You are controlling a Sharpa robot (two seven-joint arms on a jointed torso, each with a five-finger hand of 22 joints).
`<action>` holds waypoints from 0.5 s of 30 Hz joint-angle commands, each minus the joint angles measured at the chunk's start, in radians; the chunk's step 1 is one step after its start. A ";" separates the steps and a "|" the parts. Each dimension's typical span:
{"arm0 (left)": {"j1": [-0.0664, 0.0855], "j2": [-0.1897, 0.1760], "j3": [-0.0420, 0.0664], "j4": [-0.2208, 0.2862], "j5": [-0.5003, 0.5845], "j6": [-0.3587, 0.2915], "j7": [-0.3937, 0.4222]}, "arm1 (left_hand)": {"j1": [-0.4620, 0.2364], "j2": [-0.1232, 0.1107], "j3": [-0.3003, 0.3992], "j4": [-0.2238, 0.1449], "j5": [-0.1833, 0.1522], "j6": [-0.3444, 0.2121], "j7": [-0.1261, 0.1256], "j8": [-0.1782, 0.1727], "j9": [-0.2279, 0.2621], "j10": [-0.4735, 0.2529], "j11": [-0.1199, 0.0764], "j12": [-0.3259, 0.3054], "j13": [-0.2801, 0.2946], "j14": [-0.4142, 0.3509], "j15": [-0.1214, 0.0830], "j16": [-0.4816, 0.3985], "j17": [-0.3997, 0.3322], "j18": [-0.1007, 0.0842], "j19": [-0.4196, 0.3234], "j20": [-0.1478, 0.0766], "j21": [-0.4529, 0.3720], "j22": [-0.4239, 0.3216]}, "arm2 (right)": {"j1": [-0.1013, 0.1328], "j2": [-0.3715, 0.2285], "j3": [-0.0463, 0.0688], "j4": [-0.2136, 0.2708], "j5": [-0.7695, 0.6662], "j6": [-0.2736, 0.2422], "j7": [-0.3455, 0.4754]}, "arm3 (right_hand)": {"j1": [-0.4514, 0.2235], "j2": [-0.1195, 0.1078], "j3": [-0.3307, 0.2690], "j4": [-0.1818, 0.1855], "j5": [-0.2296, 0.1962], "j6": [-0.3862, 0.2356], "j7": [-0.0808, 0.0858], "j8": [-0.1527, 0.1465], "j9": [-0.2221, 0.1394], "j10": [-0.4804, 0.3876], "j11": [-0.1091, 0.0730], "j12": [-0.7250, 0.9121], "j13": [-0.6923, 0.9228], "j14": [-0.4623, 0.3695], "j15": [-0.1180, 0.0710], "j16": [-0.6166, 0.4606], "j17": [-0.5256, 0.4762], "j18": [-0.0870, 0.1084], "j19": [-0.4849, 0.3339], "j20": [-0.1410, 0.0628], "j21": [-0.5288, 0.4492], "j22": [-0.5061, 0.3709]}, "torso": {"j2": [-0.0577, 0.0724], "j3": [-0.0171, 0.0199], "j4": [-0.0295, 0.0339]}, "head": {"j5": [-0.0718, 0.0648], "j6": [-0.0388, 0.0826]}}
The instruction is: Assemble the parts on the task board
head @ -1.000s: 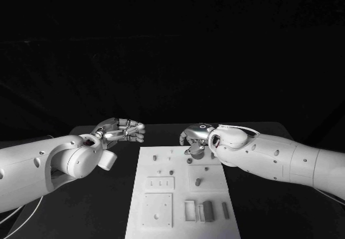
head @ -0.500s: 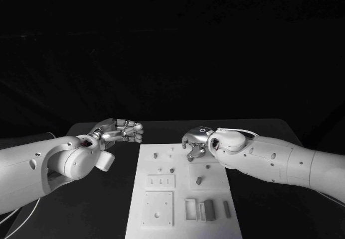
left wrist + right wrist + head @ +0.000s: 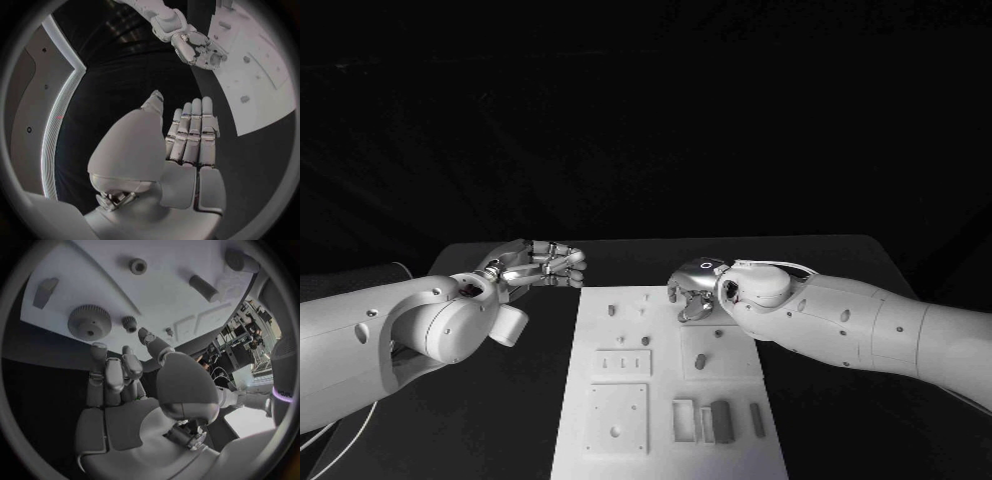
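Several grey parts (image 3: 89,322) on task board (image 3: 661,420) beside right robot hand (image 3: 694,291)

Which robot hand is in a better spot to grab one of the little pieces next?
The right hand, probably. It hangs over the task board, beside the large gear. The left hand is over bare table, off the board.

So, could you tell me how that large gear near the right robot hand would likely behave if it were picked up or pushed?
The large gear lies flat on the board, so it probably slides rather than rolls. It looks solid and stiff. Its toothed rim should give fingers some grip, though its low profile may make lifting awkward.
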 commanded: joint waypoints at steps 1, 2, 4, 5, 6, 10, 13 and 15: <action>0.003 -0.001 0.001 0.003 -0.003 0.005 0.011 | 0.010 -0.001 -0.006 0.000 0.003 0.004 0.023 -0.007 -0.002 -0.003 0.007 -0.004 -0.001 0.006 0.001 -0.005 0.001 0.009 0.006 0.000 -0.007 -0.002 | 0.000 -0.005 -0.001 -0.001 -0.025 0.052 0.001 | -0.008 0.001 0.006 0.002 0.001 -0.003 0.005 -0.007 0.000 0.007 0.000 0.006 0.003 0.015 -0.009 0.006 0.000 0.014 -0.002 -0.007 0.006 0.025 | 0.007 -0.0001 0.0019 | 0.000 0.001; 0.003 -0.002 0.001 0.003 -0.003 0.005 0.011 | 0.010 -0.001 -0.006 0.000 0.003 0.004 0.023 -0.007 -0.002 -0.003 0.007 -0.004 -0.001 0.006 0.001 -0.006 0.001 0.009 0.006 0.000 -0.007 -0.002 | 0.000 -0.006 -0.001 -0.001 -0.024 0.055 0.003 | -0.009 0.001 0.006 0.002 0.001 -0.003 0.005 -0.007 0.000 0.007 0.000 0.006 0.003 0.016 -0.009 0.006 0.002 0.014 -0.002 -0.007 0.006 0.025 | 0.007 -0.0002 0.0020 | 0.000 0.001; 0.003 -0.003 0.001 0.002 -0.003 0.004 0.010 | 0.010 -0.001 -0.006 0.000 0.003 0.004 0.024 -0.007 -0.002 -0.003 0.007 -0.005 -0.001 0.007 0.001 -0.006 0.002 0.009 0.006 0.000 -0.007 -0.002 | 0.000 -0.007 -0.001 0.002 -0.024 0.063 0.004 | -0.009 0.001 0.006 0.002 0.001 -0.003 0.005 -0.008 0.000 0.009 0.000 0.008 0.005 0.016 -0.008 0.007 0.002 0.014 -0.003 -0.007 0.007 0.025 | 0.010 -0.0001 0.0025 | 0.001 0.002; 0.003 -0.003 0.001 0.001 -0.003 0.004 0.010 | 0.010 -0.001 -0.007 0.000 0.003 0.004 0.024 -0.007 -0.002 -0.003 0.008 -0.005 -0.001 0.007 0.001 -0.006 0.002 0.009 0.006 0.000 -0.007 -0.002 | 0.000 -0.008 -0.001 0.003 -0.024 0.066 0.005 | -0.009 0.001 0.006 0.002 0.001 -0.003 0.005 -0.008 0.000 0.009 0.000 0.009 0.006 0.017 -0.008 0.007 0.002 0.014 -0.003 -0.007 0.007 0.025 | 0.011 0.0001 0.0026 | 0.002 0.003; 0.003 -0.004 0.001 0.001 -0.003 0.002 0.010 | 0.011 -0.001 -0.007 0.000 0.003 0.004 0.024 -0.008 -0.002 -0.003 0.008 -0.005 -0.002 0.007 0.001 -0.006 0.002 0.009 0.007 0.000 -0.007 -0.002 | 0.000 -0.007 -0.001 0.004 -0.024 0.067 0.005 | -0.009 0.001 0.006 0.002 0.001 -0.003 0.005 -0.008 0.000 0.010 0.000 0.010 0.006 0.017 -0.008 0.007 0.003 0.014 -0.003 -0.008 0.007 0.025 | 0.011 -0.0002 0.0029 | 0.002 0.003; 0.004 -0.004 0.002 0.000 -0.003 0.002 0.011 | 0.013 -0.001 -0.007 0.000 0.003 0.004 0.024 -0.008 -0.003 -0.003 0.008 -0.006 -0.002 0.008 0.000 -0.006 0.003 0.009 0.008 -0.001 -0.007 -0.002 | 0.000 -0.005 -0.002 0.000 -0.025 0.072 0.004 | -0.008 0.003 0.007 0.001 0.001 -0.003 0.005 -0.008 -0.001 0.011 0.000 0.012 0.008 0.017 -0.008 0.009 0.004 0.014 -0.004 -0.008 0.009 0.025 | 0.015 0.0009 0.0026 | 0.002 0.007; 0.004 -0.004 0.002 0.001 -0.003 0.002 0.011 | 0.014 -0.001 -0.008 0.000 0.003 0.004 0.024 -0.009 -0.004 -0.002 0.008 -0.007 -0.002 0.008 0.000 -0.006 0.003 0.009 0.008 -0.001 -0.008 -0.002 | -0.001 -0.004 -0.003 -0.007 -0.027 0.076 0.004 | -0.008 0.004 0.007 0.001 0.001 -0.002 0.005 -0.008 -0.001 0.012 0.000 0.014 0.010 0.018 -0.008 0.010 0.004 0.014 -0.004 -0.008 0.009 0.025 | 0.018 0.0012 0.0028 | 0.001 0.010; 0.004 -0.004 0.002 0.001 -0.004 0.002 0.011 | 0.014 -0.001 -0.008 0.000 0.003 0.004 0.024 -0.009 -0.004 -0.003 0.008 -0.007 -0.003 0.009 0.000 -0.007 0.003 0.008 0.008 -0.001 -0.008 -0.003 | -0.002 -0.004 -0.003 -0.011 -0.025 0.085 0.006 | -0.008 0.004 0.008 0.001 0.001 -0.001 0.005 -0.008 0.000 0.012 0.000 0.014 0.010 0.017 -0.008 0.010 0.003 0.014 -0.005 -0.008 0.010 0.025 | 0.019 0.0014 0.0032 | -0.002 0.012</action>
